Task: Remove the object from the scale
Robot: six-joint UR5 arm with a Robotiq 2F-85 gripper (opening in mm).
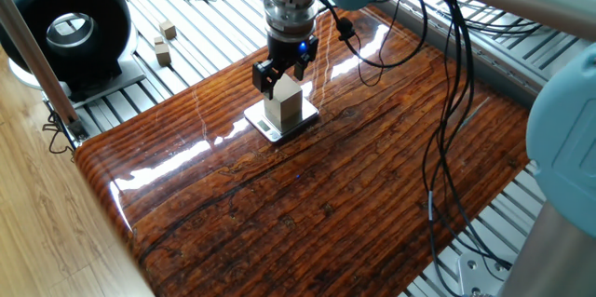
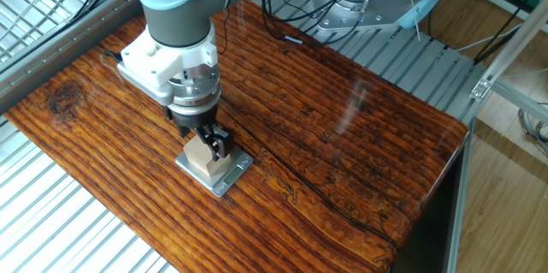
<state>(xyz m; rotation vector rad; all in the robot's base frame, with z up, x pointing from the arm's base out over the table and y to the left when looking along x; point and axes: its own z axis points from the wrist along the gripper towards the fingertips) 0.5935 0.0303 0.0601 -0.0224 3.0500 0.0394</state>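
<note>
Wood is the material of the pale beige plain block [image 1: 283, 107], which stands upright on the thin flat square silver-grey scale [image 1: 300, 124], and this scale lies on the dark glossy striped wooden table top [image 1: 354, 185], toward its edge near the ribbed metal surface. The black two-finger gripper [image 1: 282, 72] of the light blue robot arm hangs over the upper part of the block; its jaws stand apart, one on each side of the block's top, and I cannot tell for sure if the pads already touch the faces. In the other fixed view the gripper [image 2: 208, 143] hides much of the block [image 2: 203, 158], but most of the scale [image 2: 225, 176] is visible. I judge that the block is stiff and rather light, with smooth flat faces, so it will not bend or break under pressure, but bare wood can slip a little if the hold is weak. The best place to hold it seems to be the two opposite vertical faces near the top, with the fingers parallel to them. The block is almost as wide as the opening, so the centring must be careful. A straight lift should keep the thin scale from sliding. Two small tan cubes [image 1: 165, 42] lie close together, beside a big black ring-shaped device [image 1: 65, 27].
</note>
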